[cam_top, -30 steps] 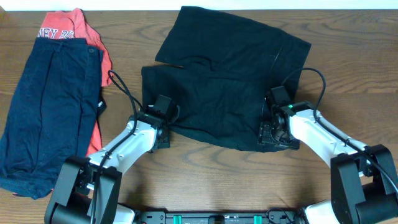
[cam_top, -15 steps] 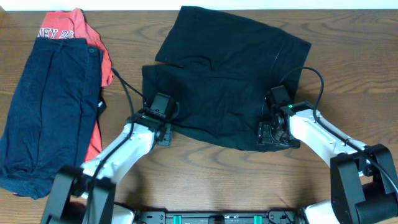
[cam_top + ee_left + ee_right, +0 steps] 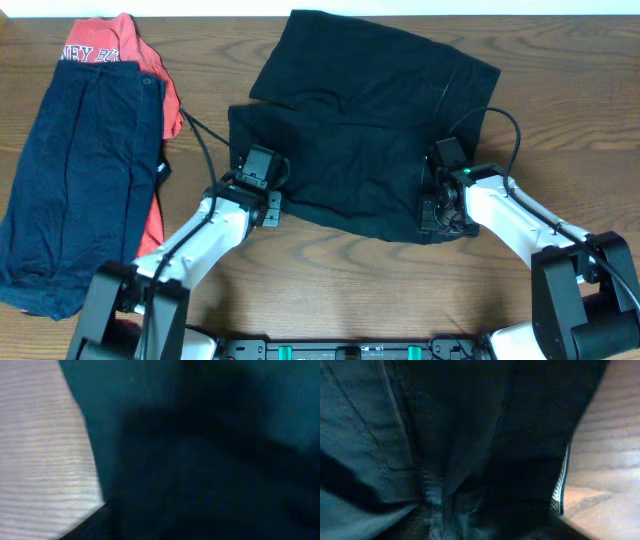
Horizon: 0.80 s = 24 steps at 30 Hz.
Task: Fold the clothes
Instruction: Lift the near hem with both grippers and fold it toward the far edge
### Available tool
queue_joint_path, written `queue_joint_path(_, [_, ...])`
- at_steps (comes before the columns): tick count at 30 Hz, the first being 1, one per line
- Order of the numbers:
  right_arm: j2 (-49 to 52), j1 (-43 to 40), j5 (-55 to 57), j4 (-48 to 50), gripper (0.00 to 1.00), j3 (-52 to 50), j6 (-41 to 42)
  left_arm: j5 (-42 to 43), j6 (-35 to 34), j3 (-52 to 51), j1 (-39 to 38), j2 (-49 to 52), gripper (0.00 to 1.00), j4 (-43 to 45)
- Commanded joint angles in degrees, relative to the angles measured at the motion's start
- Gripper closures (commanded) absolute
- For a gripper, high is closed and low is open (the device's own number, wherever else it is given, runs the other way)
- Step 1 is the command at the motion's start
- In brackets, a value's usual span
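The black garment (image 3: pixel 350 150) lies spread on the middle of the wooden table (image 3: pixel 330 290). My left gripper (image 3: pixel 266 207) is at its near-left corner and my right gripper (image 3: pixel 438 217) is at its near-right corner. Both sit low on the cloth. Black fabric fills the left wrist view (image 3: pixel 200 440) and hides the fingers. In the right wrist view the fabric (image 3: pixel 470 435) bunches down towards the jaws, with a pale edge strip (image 3: pixel 562 485) beside bare table. Both grippers are half open and closing on the cloth. The navy shorts (image 3: pixel 80 180) lie over the red lettered tee (image 3: pixel 100 45) at the far left.
Bare wood lies between the navy shorts and the black garment, and along the near edge in front of both arms. The arm cables loop over the garment's sides. The table's back edge runs along the top of the overhead view.
My left gripper has moved a little away from me and to the right along the garment's near-left corner. The right gripper and the other clothes have stayed still.
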Motion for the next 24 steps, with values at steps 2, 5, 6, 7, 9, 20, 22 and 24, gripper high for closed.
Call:
queue_joint_path(2, [0.68,-0.74,0.0,-0.72,0.9,-0.15,1.29,0.85,0.94,-0.44,0.07,0.87,0.9,-0.57])
queue_joint_path(5, [0.66,-1.14,-0.33,-1.42,0.99,-0.11,2.95,0.83,0.92,-0.37,0.07,0.66,0.94,-0.87])
queue_joint_path(6, [0.52,-1.57,-0.92,-1.92,0.99,0.02,3.02,0.83,0.9,-0.26,0.07,0.28,0.94,-1.4])
queue_joint_path(7, [0.39,-2.19,-1.49,-2.69,0.99,0.31,3.02,0.83,0.87,0.02,0.07,-0.35,0.94,-2.36])
queue_joint_path(9, [-0.42,-3.72,-2.01,-4.81,0.99,1.2,2.99,0.26,0.46,0.63,0.07,-2.1,0.94,-4.42])
queue_joint_path(20, [-11.5,-14.99,-2.19,-23.3,0.99,13.33,-3.06,-4.81,-4.59,1.09,0.09,-20.37,0.94,-13.6])
queue_joint_path(22, [-13.66,-16.68,-2.16,-26.75,0.99,15.47,-4.04,-5.01,-4.59,1.09,0.09,-24.11,0.94,-14.84])
queue_joint_path(24, [-15.69,-17.79,-2.19,-29.51,0.99,17.0,-4.33,-5.05,-4.59,1.16,0.07,-27.67,0.94,-15.74])
